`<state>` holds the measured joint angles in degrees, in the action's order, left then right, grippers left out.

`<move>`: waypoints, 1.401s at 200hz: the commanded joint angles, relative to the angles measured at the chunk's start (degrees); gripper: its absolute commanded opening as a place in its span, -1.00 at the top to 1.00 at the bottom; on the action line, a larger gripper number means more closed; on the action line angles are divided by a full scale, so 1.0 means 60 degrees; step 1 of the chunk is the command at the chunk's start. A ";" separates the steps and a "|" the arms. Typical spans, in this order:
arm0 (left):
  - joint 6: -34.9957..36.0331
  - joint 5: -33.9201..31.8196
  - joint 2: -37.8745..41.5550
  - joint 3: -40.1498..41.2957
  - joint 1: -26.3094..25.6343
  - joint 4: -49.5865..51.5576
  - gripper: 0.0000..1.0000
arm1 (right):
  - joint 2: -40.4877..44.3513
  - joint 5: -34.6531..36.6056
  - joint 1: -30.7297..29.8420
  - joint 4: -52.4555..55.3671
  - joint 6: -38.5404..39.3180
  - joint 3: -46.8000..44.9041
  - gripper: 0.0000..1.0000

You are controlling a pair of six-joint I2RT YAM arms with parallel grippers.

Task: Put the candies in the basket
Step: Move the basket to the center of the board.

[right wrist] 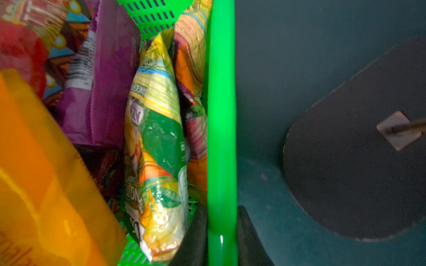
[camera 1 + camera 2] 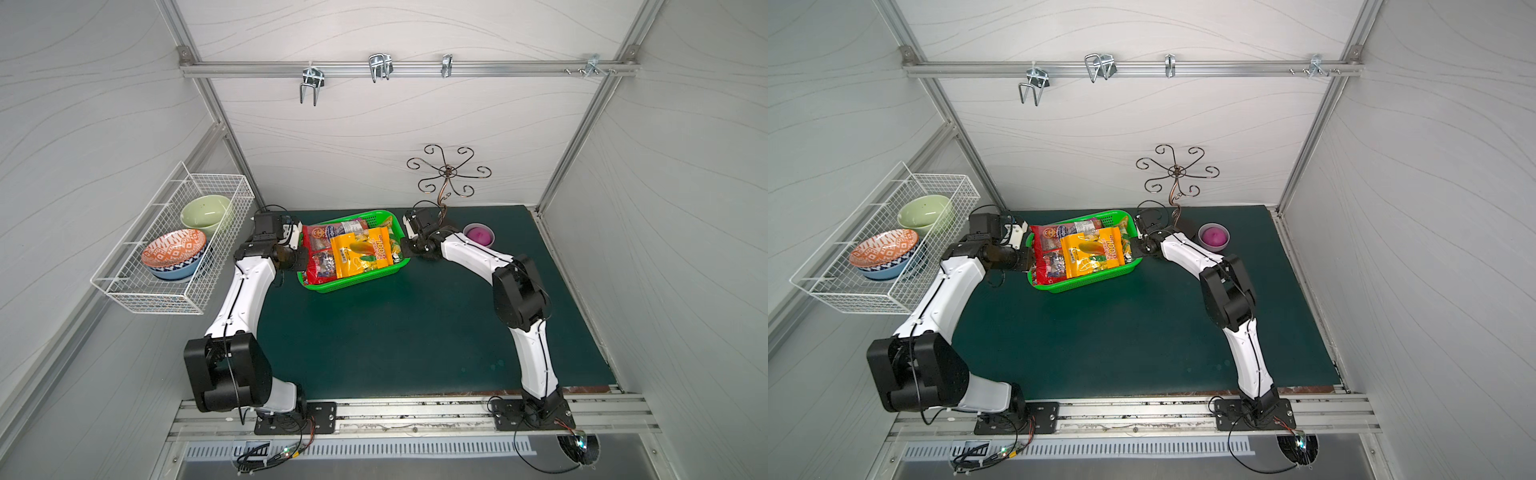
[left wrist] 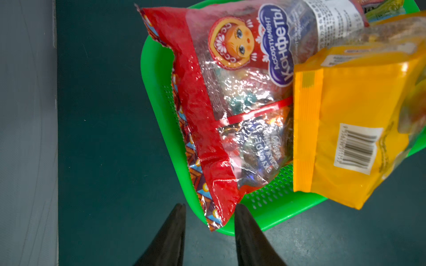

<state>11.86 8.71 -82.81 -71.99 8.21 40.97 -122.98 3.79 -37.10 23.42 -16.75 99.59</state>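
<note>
The green basket [image 2: 353, 286] [image 2: 1092, 283] stands at the back of the dark mat, filled with candies. A yellow-orange bag [image 2: 361, 251] [image 3: 345, 115] lies on top, beside a large red bag [image 2: 318, 257] [image 3: 207, 115]. A purple bag [image 1: 108, 92] and a small green bag [image 1: 159, 129] stand along the right wall. My right gripper [image 1: 222, 230] [image 2: 405, 249] is shut on the basket's rim [image 1: 221, 115], one finger inside and one outside. My left gripper [image 3: 211, 207] [image 2: 302, 261] is open at the basket's left corner; the red bag's corner pokes between its fingertips.
A white wire basket [image 2: 174, 266] with bowls hangs on the left wall. A pink bowl [image 2: 478, 235] sits right of the right wrist. A curly metal hook stand [image 2: 446, 174] rises behind the basket; its dark base [image 1: 357, 149] lies close to the rim.
</note>
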 commanded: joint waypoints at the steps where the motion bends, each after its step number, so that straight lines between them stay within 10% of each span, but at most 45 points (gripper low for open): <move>1: 0.0118 -0.0031 0.0134 -0.0299 0.0060 0.0070 0.23 | 0.0884 -0.0529 -0.0281 0.1561 0.0424 -0.1477 1.00; 146: -0.1061 0.0795 -0.0086 -0.0387 0.0062 -0.0486 0.21 | 0.7183 -0.0335 -0.0293 0.4036 -0.1308 -0.7661 0.91; 227: -0.2025 0.0291 -0.0005 0.1443 0.0068 -0.2720 -0.09 | 0.8832 0.1482 0.0189 0.4253 -0.1793 -0.6923 -0.39; 234: -0.2192 0.0154 -0.0013 0.1576 0.0054 -0.2880 -0.92 | 0.8988 0.1766 0.0256 0.4270 -0.1718 -0.6800 -0.51; 247: -0.2490 0.0044 0.0000 0.1897 0.0067 -0.3289 -0.99 | 0.9257 0.2396 0.0471 0.4244 -0.1585 -0.6608 -0.96; 280: -0.2779 0.0181 0.0047 0.2884 0.0051 -0.4743 -0.99 | 0.9583 0.3028 0.2008 0.3239 -0.0848 -0.6359 -0.98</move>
<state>-2.26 10.26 -83.07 -57.45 8.21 22.26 -66.54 16.14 -31.44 46.00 -25.36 60.34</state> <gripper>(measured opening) 0.993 0.987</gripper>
